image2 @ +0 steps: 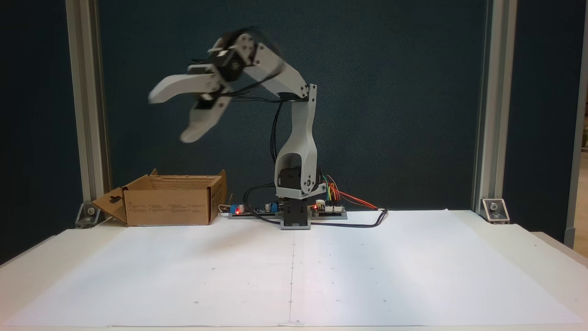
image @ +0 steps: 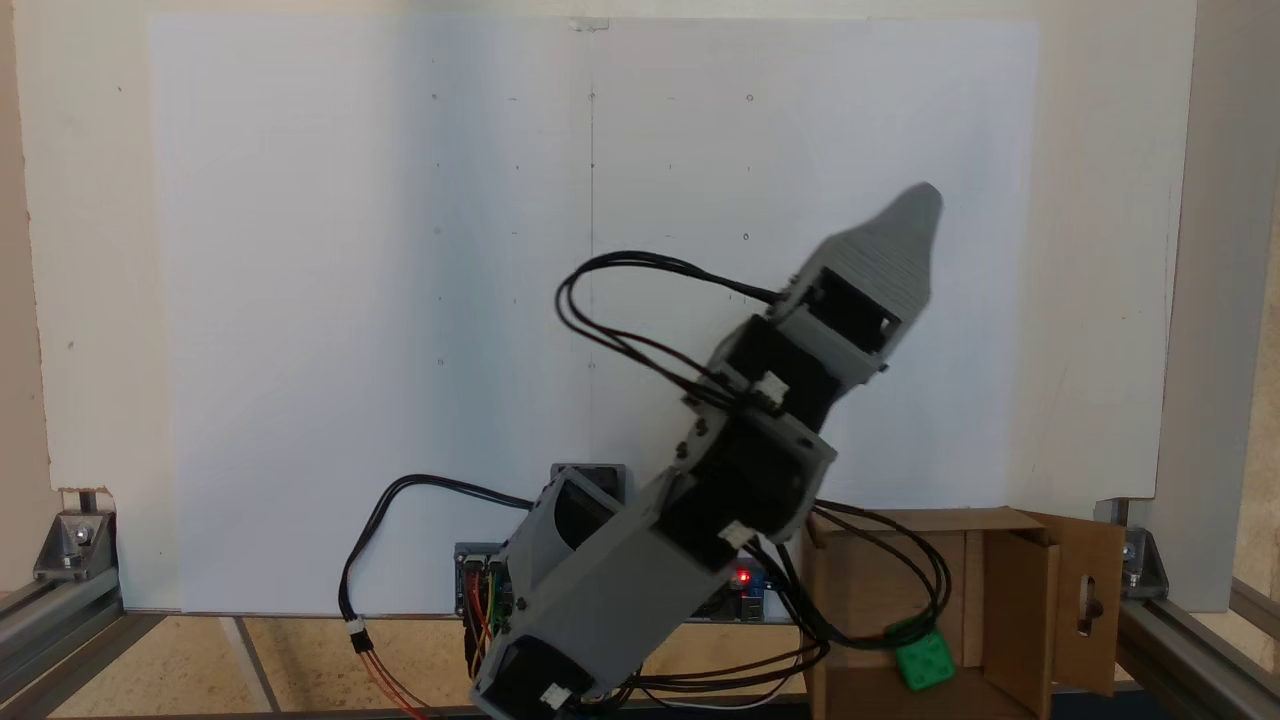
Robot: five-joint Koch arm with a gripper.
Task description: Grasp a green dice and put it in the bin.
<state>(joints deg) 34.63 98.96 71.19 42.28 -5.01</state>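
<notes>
Inside bin (image: 1030,600) — green dice (image: 925,662); tool (image2: 167,116) raised above, jaws apart.

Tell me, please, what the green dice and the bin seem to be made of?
The green dice looks like moulded plastic: even bright green, smooth, rounded corners, sunken pips of the same colour. The bin looks like plain brown cardboard, matt and uncoated, with folded flaps and a punched handle slot; it is probably corrugated, though no cut edge shows clearly enough to confirm.
</notes>
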